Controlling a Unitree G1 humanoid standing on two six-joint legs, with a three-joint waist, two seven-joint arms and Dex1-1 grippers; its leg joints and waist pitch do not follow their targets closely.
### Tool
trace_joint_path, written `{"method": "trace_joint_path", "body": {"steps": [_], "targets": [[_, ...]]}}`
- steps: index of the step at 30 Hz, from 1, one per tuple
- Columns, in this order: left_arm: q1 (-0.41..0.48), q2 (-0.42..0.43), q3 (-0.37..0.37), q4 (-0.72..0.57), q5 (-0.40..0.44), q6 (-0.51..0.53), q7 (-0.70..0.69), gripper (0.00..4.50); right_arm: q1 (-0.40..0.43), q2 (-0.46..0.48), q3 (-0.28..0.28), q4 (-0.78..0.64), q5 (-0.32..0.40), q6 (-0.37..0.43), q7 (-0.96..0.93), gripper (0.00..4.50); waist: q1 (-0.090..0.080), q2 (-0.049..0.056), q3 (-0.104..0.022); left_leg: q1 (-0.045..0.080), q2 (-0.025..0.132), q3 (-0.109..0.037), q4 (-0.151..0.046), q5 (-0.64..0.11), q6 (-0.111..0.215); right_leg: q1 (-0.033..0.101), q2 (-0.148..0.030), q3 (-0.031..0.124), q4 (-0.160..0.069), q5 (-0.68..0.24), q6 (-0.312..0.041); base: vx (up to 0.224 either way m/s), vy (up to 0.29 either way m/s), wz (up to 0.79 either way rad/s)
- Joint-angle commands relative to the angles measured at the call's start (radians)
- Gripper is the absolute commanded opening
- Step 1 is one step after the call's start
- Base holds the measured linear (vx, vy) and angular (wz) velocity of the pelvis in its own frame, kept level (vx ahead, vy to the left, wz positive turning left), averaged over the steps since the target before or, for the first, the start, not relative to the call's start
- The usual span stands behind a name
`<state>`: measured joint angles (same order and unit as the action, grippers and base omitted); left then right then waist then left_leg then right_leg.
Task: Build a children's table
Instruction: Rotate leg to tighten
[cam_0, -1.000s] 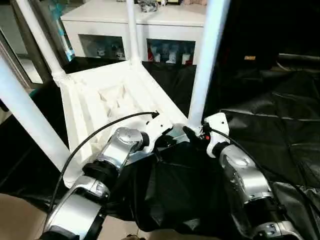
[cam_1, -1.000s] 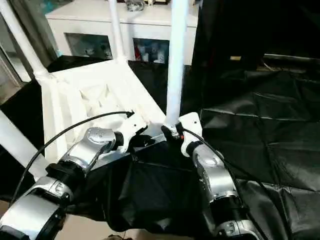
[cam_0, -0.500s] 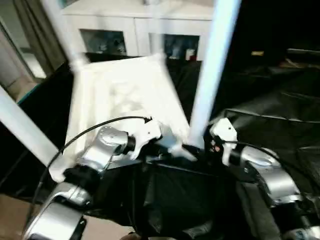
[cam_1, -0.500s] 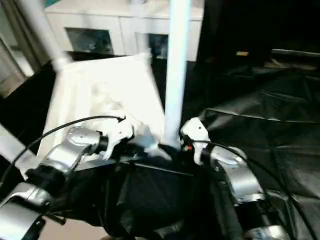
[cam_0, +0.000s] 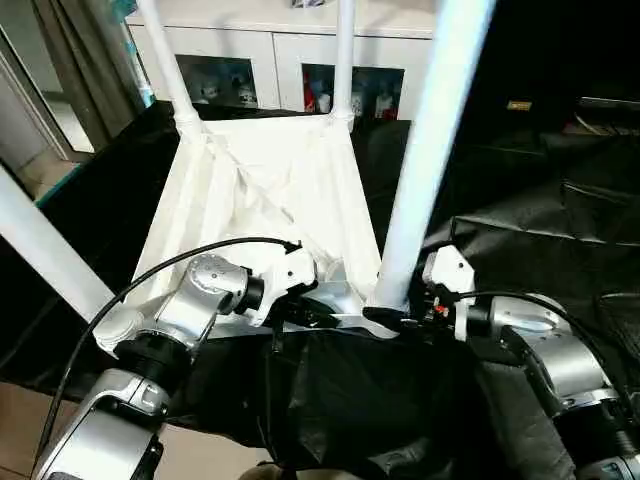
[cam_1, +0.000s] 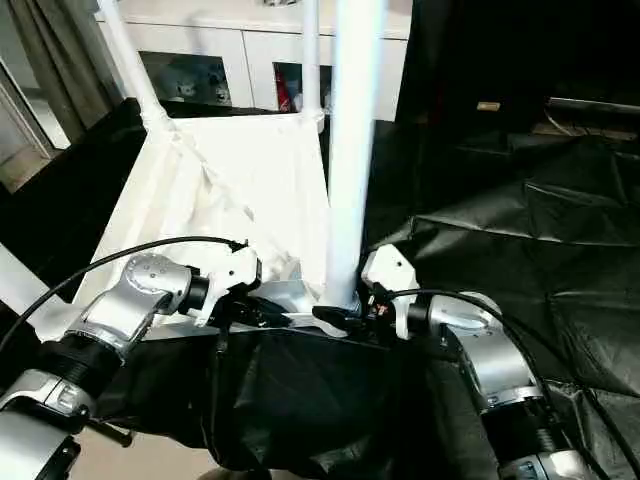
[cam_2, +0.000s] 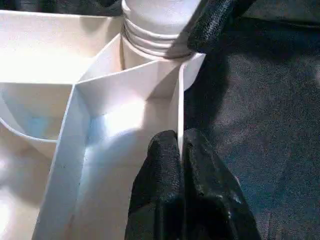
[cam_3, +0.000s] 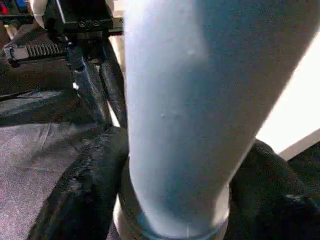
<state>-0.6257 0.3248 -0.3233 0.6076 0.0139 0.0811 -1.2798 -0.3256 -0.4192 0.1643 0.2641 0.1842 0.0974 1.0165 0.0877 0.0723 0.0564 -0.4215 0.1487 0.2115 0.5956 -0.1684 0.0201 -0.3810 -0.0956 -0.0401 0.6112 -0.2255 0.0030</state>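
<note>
Black sheeting (cam_0: 560, 230) covers the work surface; white glass-front cabinets (cam_0: 290, 70) stand behind.
Children's table (cam_0: 270, 190) lies upside down on the sheeting: white ribbed underside up, legs standing in the corner sockets. Left pincer (cam_2: 181, 165) is pinched closed on the tabletop's thin near rim. Right pincer (cam_0: 385, 318) has its fingers (cam_3: 85, 190) wrapped either side of the near right leg (cam_0: 425, 150) at its base, touching it.

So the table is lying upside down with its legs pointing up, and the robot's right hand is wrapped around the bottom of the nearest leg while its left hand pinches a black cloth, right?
Not quite: the left hand pinches the table's white edge, as the left wrist view shows. The rest holds: right hand around the nearest leg.
</note>
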Motion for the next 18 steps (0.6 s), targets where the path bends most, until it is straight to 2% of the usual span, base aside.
{"method": "trace_joint_path", "body": {"steps": [1, 4, 7, 10, 11, 12, 13, 14, 15, 16, 17, 18], "targets": [[0.000, 0.000, -0.002, -0.011, -0.016, 0.004, -0.020, 0.00, 0.003, 0.002, -0.001, -0.011, 0.006, -0.006, 0.002, 2.71, -0.005, -0.009, -0.060, 0.046, 0.092, -0.046, -0.082, -0.229, 0.057, 0.021, -0.071, 0.034, -0.061, -0.011, -0.268, 0.000, 0.000, 0.00], [-0.003, -0.018, 0.009, 0.005, -0.016, 0.013, 0.026, 0.00, 0.028, 0.028, -0.018, -0.017, 0.011, -0.013, -0.037, 2.62, -0.005, -0.010, -0.057, 0.048, 0.093, -0.045, -0.085, -0.262, 0.045, 0.017, -0.073, 0.036, -0.067, -0.053, -0.265, 0.000, 0.000, 0.00], [-0.027, -0.049, 0.019, 0.071, 0.023, 0.018, 0.144, 0.00, 0.039, 0.072, -0.037, 0.013, -0.012, 0.013, -0.153, 2.60, -0.009, -0.009, -0.052, 0.048, 0.091, -0.047, -0.090, -0.293, 0.028, 0.015, -0.071, 0.037, -0.072, -0.098, -0.257, 0.000, 0.000, 0.00], [-0.046, -0.074, 0.027, 0.112, 0.042, 0.028, 0.222, 0.00, 0.037, 0.100, -0.043, 0.040, -0.033, 0.028, -0.227, 2.59, -0.013, -0.009, -0.045, 0.057, 0.091, -0.050, -0.098, -0.381, -0.025, 0.006, -0.075, 0.040, -0.087, -0.235, -0.228, 0.000, 0.000, 0.00], [-0.070, -0.108, 0.043, 0.153, 0.050, 0.044, 0.308, 0.00, 0.029, 0.139, -0.057, 0.075, -0.056, 0.055, -0.327, 2.59, -0.017, -0.011, -0.042, 0.058, 0.090, -0.053, -0.101, -0.418, -0.048, 0.004, -0.075, 0.042, -0.091, -0.292, -0.213, 0.000, 0.000, 0.00], [-0.077, -0.120, 0.046, 0.162, 0.052, 0.049, 0.330, 0.00, 0.024, 0.155, -0.064, 0.087, -0.063, 0.063, -0.367, 2.59, -0.020, -0.010, -0.038, 0.060, 0.088, -0.057, -0.103, -0.453, -0.069, 0.001, -0.078, 0.042, -0.096, -0.350, -0.196, 0.000, 0.000, 0.00], [-0.093, -0.147, 0.051, 0.181, 0.055, 0.061, 0.377, 0.00, 0.013, 0.192, -0.081, 0.113, -0.077, 0.083, -0.456, 2.59, -0.022, -0.010, -0.036, 0.062, 0.088, -0.058, -0.104, -0.475, -0.078, -0.003, -0.080, 0.043, -0.100, -0.384, -0.188, -0.058, 0.005, -0.03], [-0.095, -0.151, 0.052, 0.184, 0.056, 0.062, 0.385, 0.00, 0.011, 0.199, -0.084, 0.118, -0.079, 0.086, -0.471, 2.59, -0.025, -0.012, -0.030, 0.071, 0.086, -0.061, -0.104, -0.526, -0.098, -0.012, -0.079, 0.043, -0.109, -0.450, -0.168, -0.058, 0.005, -0.03], [-0.106, -0.173, 0.056, 0.194, 0.057, 0.072, 0.421, 0.00, 0.002, 0.230, -0.098, 0.136, -0.089, 0.101, -0.540, 2.59, -0.032, -0.011, -0.028, 0.070, 0.085, -0.068, -0.108, -0.560, -0.107, -0.009, -0.082, 0.043, -0.113, -0.495, -0.149, 0.000, 0.000, 0.00], [-0.108, -0.176, 0.057, 0.195, 0.057, 0.074, 0.426, 0.00, 0.001, 0.235, -0.099, 0.138, -0.091, 0.103, -0.550, 2.59, -0.032, -0.012, -0.029, 0.069, 0.084, -0.072, -0.109, -0.561, -0.112, -0.006, -0.082, 0.042, -0.114, -0.500, -0.139, 0.000, 0.000, 0.00], [-0.116, -0.192, 0.060, 0.203, 0.057, 0.082, 0.450, 0.00, -0.006, 0.257, -0.107, 0.150, -0.099, 0.114, -0.598, 2.59, -0.034, -0.012, -0.029, 0.072, 0.084, -0.070, -0.111, -0.560, -0.109, -0.010, -0.079, 0.044, -0.118, -0.494, -0.129, 0.000, 0.000, 0.00], [-0.129, -0.216, 0.062, 0.216, 0.057, 0.084, 0.479, 0.00, -0.016, 0.284, -0.101, 0.164, -0.117, 0.121, -0.647, 2.59, -0.034, -0.002, -0.030, 0.081, 0.084, -0.068, -0.112, -0.563, -0.109, -0.014, -0.079, 0.046, -0.122, -0.477, -0.127, 0.000, 0.000, 0.00]]}}
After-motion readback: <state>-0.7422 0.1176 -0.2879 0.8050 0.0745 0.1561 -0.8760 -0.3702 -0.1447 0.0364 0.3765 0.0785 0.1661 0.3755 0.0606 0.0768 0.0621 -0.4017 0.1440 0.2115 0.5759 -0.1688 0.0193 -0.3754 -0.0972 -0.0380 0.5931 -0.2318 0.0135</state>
